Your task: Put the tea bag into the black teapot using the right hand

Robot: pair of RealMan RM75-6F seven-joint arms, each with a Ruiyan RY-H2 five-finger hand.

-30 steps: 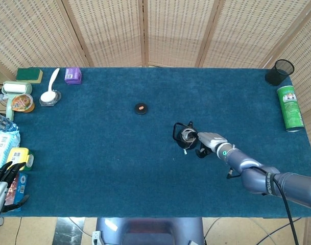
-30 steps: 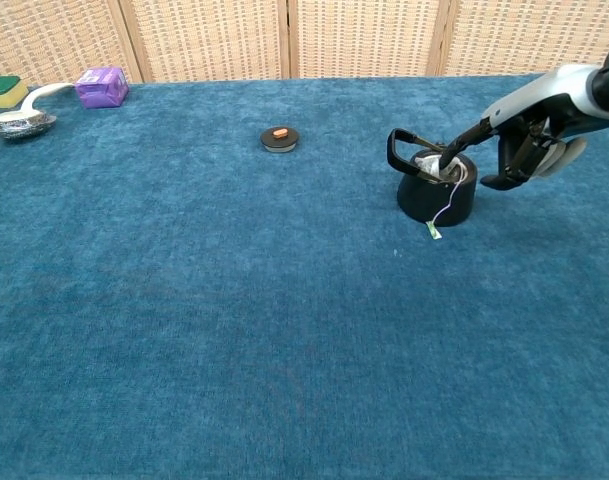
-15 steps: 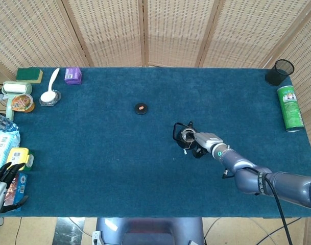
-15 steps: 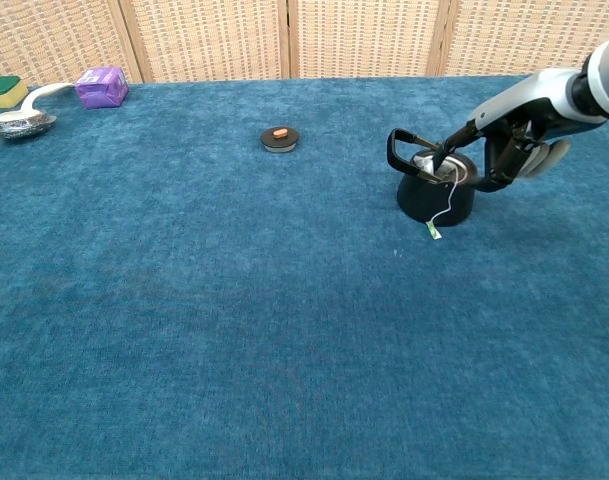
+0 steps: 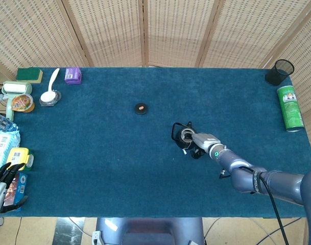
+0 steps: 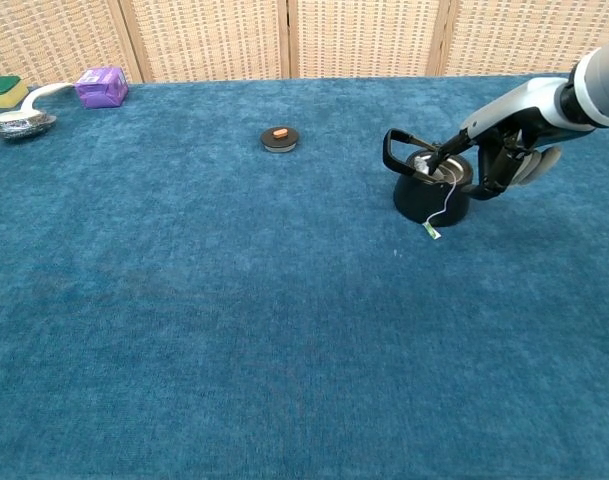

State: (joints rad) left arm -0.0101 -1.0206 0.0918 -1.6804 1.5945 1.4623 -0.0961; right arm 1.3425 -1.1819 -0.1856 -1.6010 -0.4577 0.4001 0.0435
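Observation:
The black teapot (image 5: pixel 185 136) (image 6: pixel 430 196) stands right of the table's middle, handle to the left. The white tea bag (image 6: pixel 422 168) lies in its opening; the string hangs over the front wall, and the green tag (image 6: pixel 428 232) rests on the cloth. My right hand (image 5: pixel 206 143) (image 6: pixel 504 155) is at the pot's right side. One dark finger (image 6: pixel 449 152) reaches into the opening and touches the bag, the others curl down beside the pot. Whether the bag is pinched is hidden. My left hand (image 5: pixel 2 186) hangs at the table's front left corner, fingers spread, holding nothing.
The pot's small black lid (image 5: pixel 141 108) (image 6: pixel 279 138) lies left of the pot, further back. A green can (image 5: pixel 290 107) and a black mesh cup (image 5: pixel 279 71) are at the far right. A purple box (image 5: pixel 72 75), sponge, spoon dish and packets line the left edge.
My right hand has moved left, and the finger has gone deeper into the opening. The tea bag has sunk from above the rim into the pot. The pot has slid slightly left.

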